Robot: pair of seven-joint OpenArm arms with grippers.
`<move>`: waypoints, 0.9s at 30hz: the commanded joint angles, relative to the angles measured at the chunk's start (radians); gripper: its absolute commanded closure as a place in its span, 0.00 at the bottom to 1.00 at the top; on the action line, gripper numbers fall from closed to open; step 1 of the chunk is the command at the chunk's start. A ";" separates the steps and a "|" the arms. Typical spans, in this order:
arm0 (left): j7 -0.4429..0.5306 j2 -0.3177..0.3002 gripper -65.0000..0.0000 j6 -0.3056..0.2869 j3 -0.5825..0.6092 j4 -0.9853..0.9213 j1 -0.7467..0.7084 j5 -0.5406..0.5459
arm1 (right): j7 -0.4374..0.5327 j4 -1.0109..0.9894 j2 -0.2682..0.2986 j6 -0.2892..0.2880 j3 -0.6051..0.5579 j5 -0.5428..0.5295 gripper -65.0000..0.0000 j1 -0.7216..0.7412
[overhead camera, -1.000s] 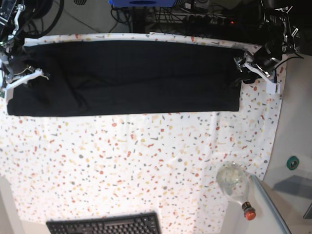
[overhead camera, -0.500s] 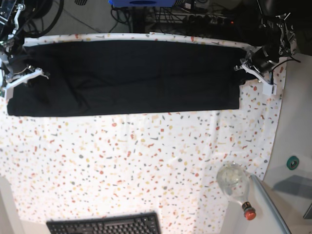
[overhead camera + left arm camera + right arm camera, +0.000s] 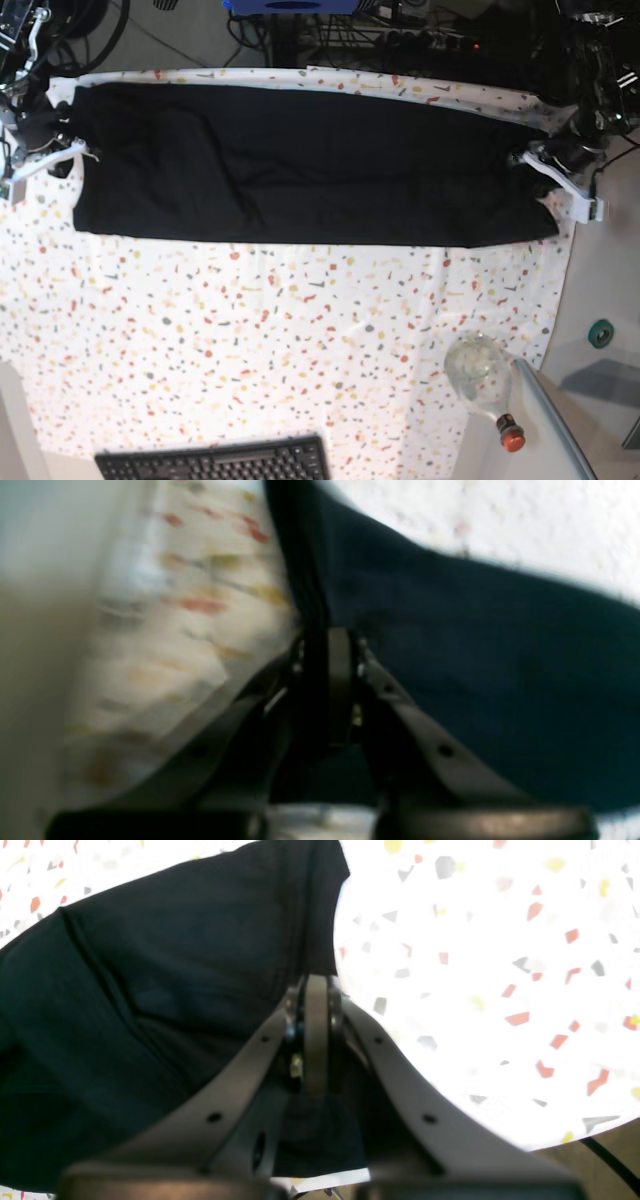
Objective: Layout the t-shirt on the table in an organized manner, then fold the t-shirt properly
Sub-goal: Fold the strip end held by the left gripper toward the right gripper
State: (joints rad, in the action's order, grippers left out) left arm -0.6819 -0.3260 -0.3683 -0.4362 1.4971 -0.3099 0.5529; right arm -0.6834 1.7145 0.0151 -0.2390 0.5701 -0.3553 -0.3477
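Black t-shirt (image 3: 300,165) across table (image 3: 250,340), keyboard (image 3: 215,462) and bottle (image 3: 483,380) nearby

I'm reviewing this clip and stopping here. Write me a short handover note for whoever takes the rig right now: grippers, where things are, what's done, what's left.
Left gripper: shut on the t-shirt at its end on the base view's right.
Right gripper: shut but empty, above the t-shirt's opposite end.
T-shirt: a long black band stretched across the far side of the table, with creases near the right gripper's end.
Done: folded into a band, one end gripped.
Left: smooth it, then finish the folds.
Keyboard and bottle lie at the near edge, apart from the shirt.
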 commanded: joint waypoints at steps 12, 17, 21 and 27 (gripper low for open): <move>0.014 0.112 1.00 0.208 0.396 0.170 0.033 -0.107 | 0.018 0.015 0.009 -0.003 0.006 -0.006 1.00 0.008; 0.014 0.120 1.00 0.236 0.569 0.159 0.077 -0.101 | 0.018 0.015 0.024 -0.003 0.006 -0.006 1.00 0.008; 0.014 0.138 1.00 0.237 0.650 0.150 0.107 -0.101 | 0.018 0.015 0.030 -0.003 0.006 -0.006 1.00 0.008; 0.014 0.175 1.00 0.237 0.682 0.102 0.134 -0.106 | 0.018 0.015 0.029 -0.003 0.006 -0.006 1.00 0.019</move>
State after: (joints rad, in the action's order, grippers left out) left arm -0.6880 -0.1505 -0.1272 0.2466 1.5845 -0.1841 0.4377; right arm -0.6838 1.7145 0.0326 -0.2394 0.5720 -0.3557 -0.3328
